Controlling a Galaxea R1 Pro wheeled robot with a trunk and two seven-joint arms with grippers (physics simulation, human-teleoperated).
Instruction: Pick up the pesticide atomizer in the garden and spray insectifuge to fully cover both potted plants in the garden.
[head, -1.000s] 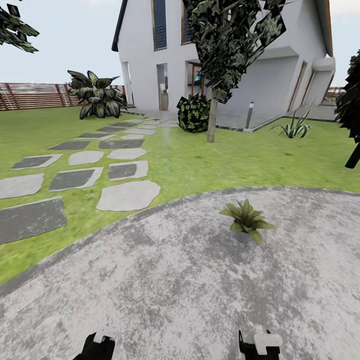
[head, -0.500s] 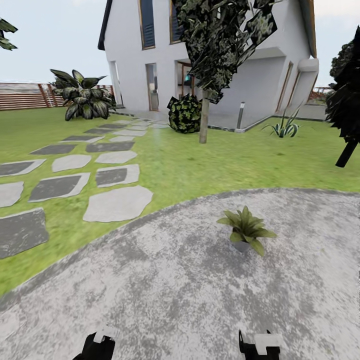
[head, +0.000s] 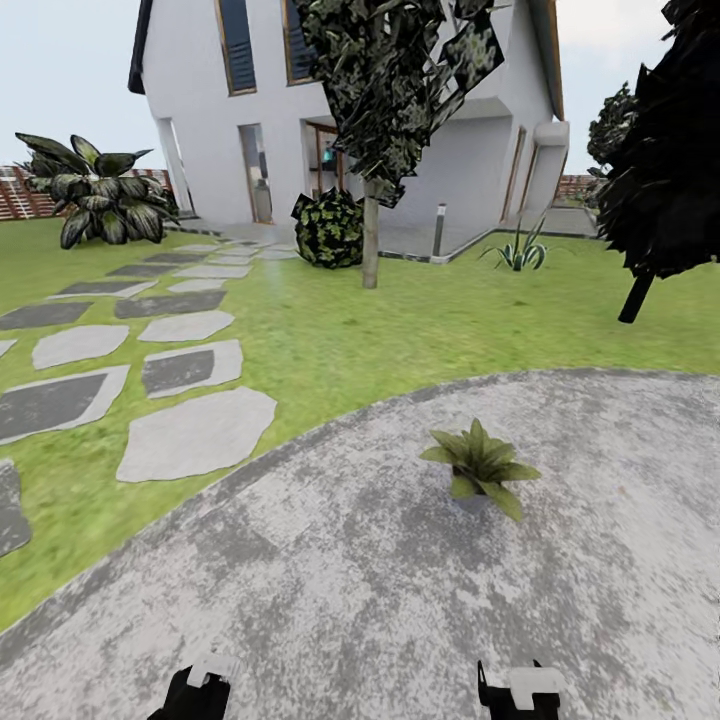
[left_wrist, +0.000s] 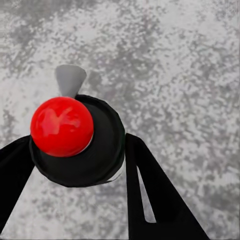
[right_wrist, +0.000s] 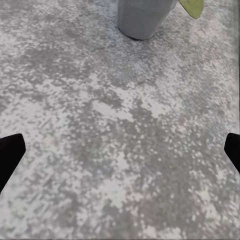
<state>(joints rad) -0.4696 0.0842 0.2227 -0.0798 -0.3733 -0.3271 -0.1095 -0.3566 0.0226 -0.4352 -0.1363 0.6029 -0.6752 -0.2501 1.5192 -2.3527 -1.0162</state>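
Rough mottled grey paving (head: 330, 560); smooth matt grey pot (right_wrist: 142, 17); glossy red ball (left_wrist: 62, 126).

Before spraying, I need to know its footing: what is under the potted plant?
The potted plant stands on mottled grey paving. Its leaves mostly cover the grey pot; the soil inside is hidden.

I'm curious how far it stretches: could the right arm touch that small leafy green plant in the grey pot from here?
Probably not yet. Only bare mottled grey paving lies between the right pincer and the small leafy green potted plant, but the plant stands well ahead.
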